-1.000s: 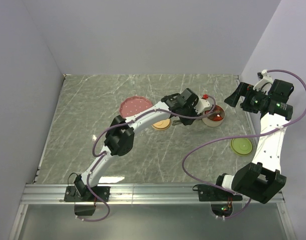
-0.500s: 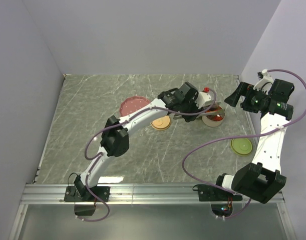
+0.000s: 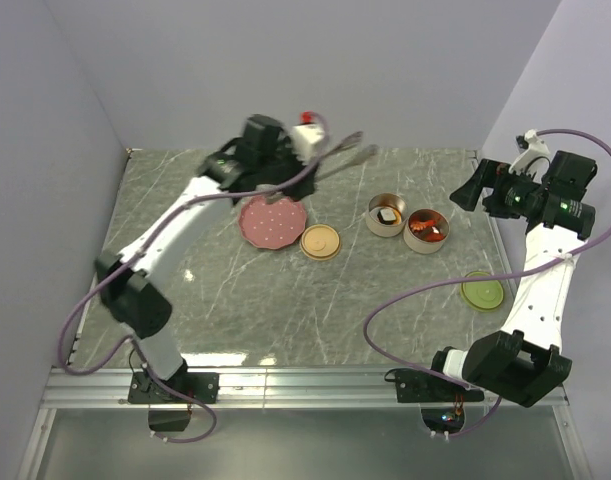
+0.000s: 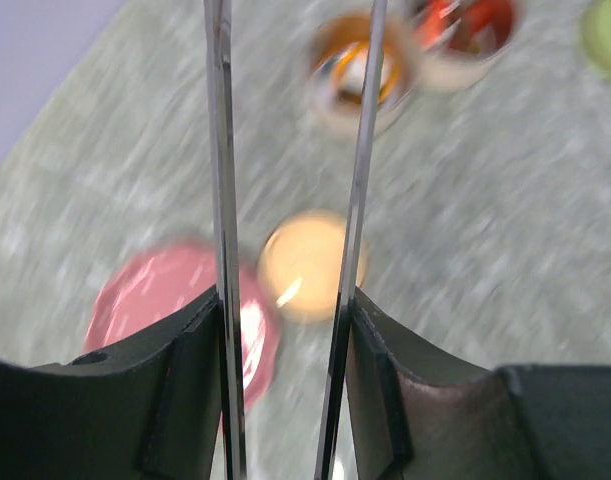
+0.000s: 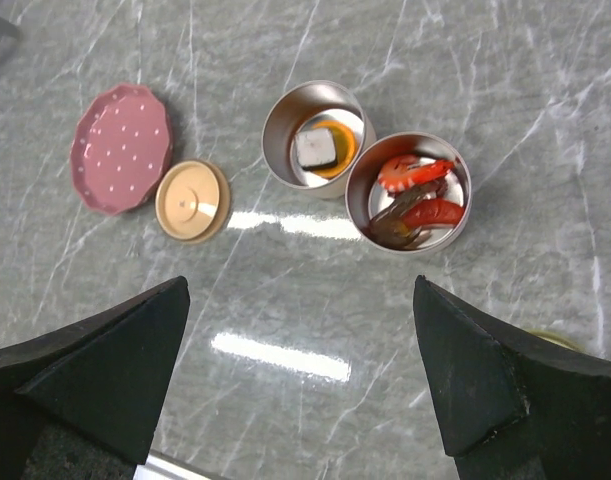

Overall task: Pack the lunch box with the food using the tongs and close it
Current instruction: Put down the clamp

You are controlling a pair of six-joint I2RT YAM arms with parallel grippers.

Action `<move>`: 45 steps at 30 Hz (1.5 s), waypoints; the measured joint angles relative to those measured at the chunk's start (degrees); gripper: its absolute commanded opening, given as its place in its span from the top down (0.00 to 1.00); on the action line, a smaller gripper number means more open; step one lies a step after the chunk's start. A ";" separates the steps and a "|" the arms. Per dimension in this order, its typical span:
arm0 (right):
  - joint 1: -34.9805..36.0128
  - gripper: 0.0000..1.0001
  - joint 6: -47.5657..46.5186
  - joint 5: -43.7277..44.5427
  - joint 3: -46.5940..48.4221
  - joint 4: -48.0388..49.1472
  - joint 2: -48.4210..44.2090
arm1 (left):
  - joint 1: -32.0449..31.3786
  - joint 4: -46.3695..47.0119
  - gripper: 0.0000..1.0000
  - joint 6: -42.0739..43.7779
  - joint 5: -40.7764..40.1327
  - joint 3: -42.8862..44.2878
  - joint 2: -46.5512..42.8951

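Observation:
The lunch box is two round metal tins. The left tin (image 3: 376,226) (image 5: 275,130) holds a dark-and-pale block (image 5: 314,149) on a round orange piece (image 5: 342,140). Red-orange sausage pieces (image 5: 415,172) lie in the right tin (image 3: 413,244) (image 5: 357,200). My left gripper (image 3: 315,160) (image 4: 285,300) hangs high over the back of the table, shut on the grey tongs (image 3: 343,158) (image 4: 222,180). The tong arms stand apart with nothing between their tips. My right gripper (image 3: 467,195) (image 5: 300,370) is open and empty, high at the right, looking down on the tins.
A pink dotted plate (image 3: 272,222) (image 5: 121,148) lies bare left of the tins. A tan round lid (image 3: 321,242) (image 5: 191,201) touches its right edge. A green lid (image 3: 482,292) rests near the right wall. Grey walls close in the back and both sides.
My left arm has swung up and back to the left with the tongs, away from the tins. The left tin, covered before, now shows. The right arm has barely moved.

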 measured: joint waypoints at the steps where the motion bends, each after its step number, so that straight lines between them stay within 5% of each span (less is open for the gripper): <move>1: 0.00 0.00 -0.42 -0.28 0.00 -0.50 0.02 | 2.60 0.35 0.50 0.37 0.70 -3.54 -2.73; 11: 2.23 0.00 -3.32 -1.36 -0.02 -3.58 0.76 | 23.87 -1.49 0.51 6.69 6.34 -31.61 -23.19; 18: 6.82 0.00 -4.22 -0.63 -0.24 -4.83 1.84 | 29.90 0.22 0.50 10.75 7.32 -44.33 -23.58; 32: 7.63 0.00 -10.56 5.09 -0.26 -10.19 1.90 | 30.60 8.02 0.48 13.77 5.35 -46.42 -8.41; 45: 7.76 0.00 -13.68 6.97 -2.47 -11.74 1.92 | 29.73 11.54 0.41 17.42 2.19 -47.19 -3.52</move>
